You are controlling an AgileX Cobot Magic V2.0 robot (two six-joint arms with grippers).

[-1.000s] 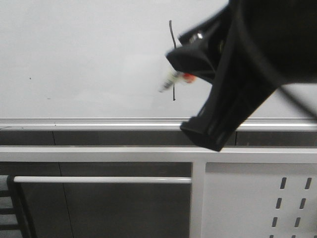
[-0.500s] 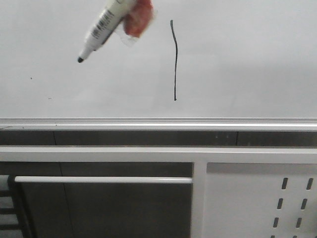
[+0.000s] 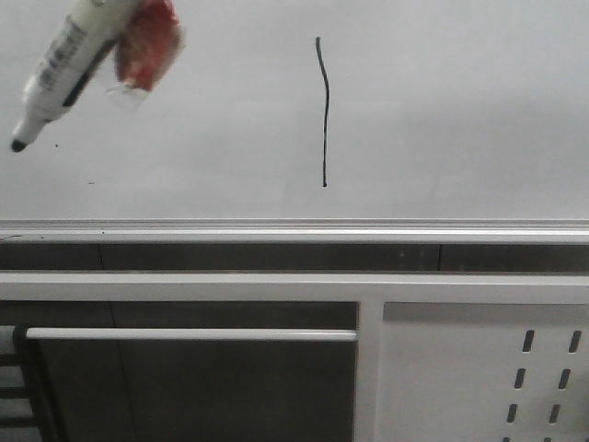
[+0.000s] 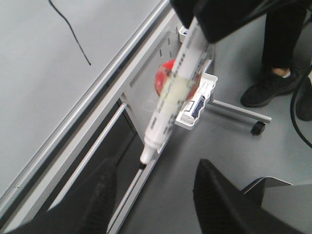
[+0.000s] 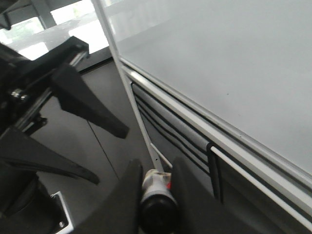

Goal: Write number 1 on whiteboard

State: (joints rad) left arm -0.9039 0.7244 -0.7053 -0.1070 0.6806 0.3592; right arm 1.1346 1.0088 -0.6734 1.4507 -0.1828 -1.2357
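**Number 1 down, pen off the board**

Found the number 1 (image 3: 324,110) already on the whiteboard (image 3: 460,110): a thin black line, near upright, slightly wavy, ending just above the silver rail (image 3: 294,226). Judged the writing itself done, with nothing left but perhaps to put the pen away. Saw the pen (image 3: 64,55) up at the board's left, well apart from the line, tilted with its black tip low and no fresh mark beneath it. Noted a red lump (image 3: 147,41) fixed to its barrel under clear tape.

Caught the right tool (image 5: 156,185) closed narrow around the pen's back end, seen end-on in its own wrist view. Found the left tool (image 4: 156,166) part open and holding nothing.

Could not see either tool in the front view, only the pen, cut off at the top edge. Could not tell from there whether the tip touched the board or hung just off it. Judged it off from the left wrist view, with the tip out over the floor (image 4: 219,141). Could not name the red lump, nor read the label on the barrel. Made out only 2 black shoes (image 4: 268,90) of a bystander, and a small white tray (image 4: 195,105) partly behind the pen, contents unclear. Left 2 tiny dark specks (image 3: 90,182) on the board's left unexplained.
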